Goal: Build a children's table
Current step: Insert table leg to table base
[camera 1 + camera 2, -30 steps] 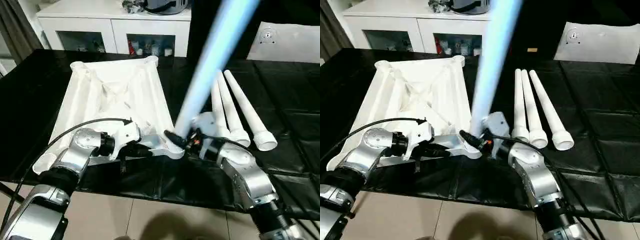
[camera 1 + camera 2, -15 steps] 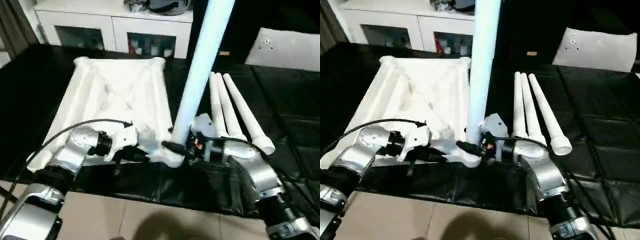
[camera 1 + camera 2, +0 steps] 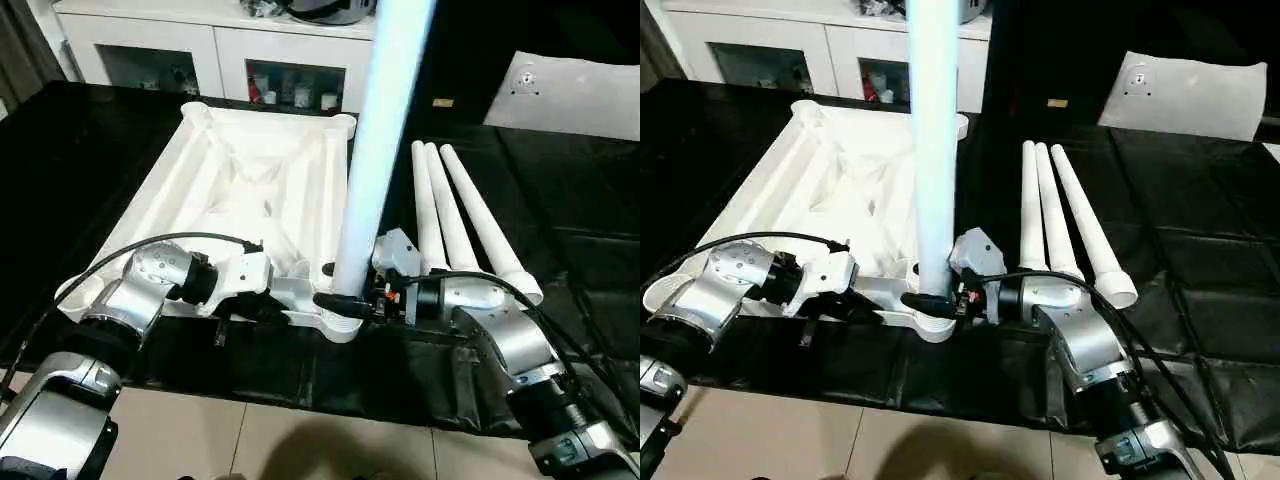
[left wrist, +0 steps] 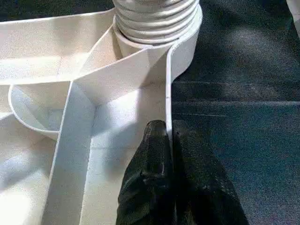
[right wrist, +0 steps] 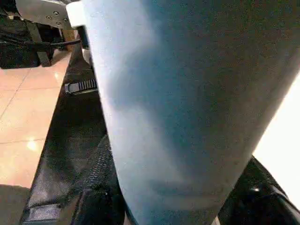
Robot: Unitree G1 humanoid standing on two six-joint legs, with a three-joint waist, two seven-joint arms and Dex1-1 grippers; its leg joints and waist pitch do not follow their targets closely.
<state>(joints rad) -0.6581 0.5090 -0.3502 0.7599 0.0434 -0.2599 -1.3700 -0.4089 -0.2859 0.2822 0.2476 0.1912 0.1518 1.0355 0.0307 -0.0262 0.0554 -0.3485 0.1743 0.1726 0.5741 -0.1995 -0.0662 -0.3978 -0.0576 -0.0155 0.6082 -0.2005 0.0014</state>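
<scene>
One leg of four stands upright in the near corner socket of the top, which lies underside up at frame centre-left. It is probably not fully seated. The right gripper grips the leg's base; the left gripper pinches the rim, jaws closed. Three legs lie right of it.

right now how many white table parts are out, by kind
tabletop: 1, upside down
leg standing in the near corner socket: 1, right pincer on it
loose legs lying on the black cloth: 3
total: 5
</scene>
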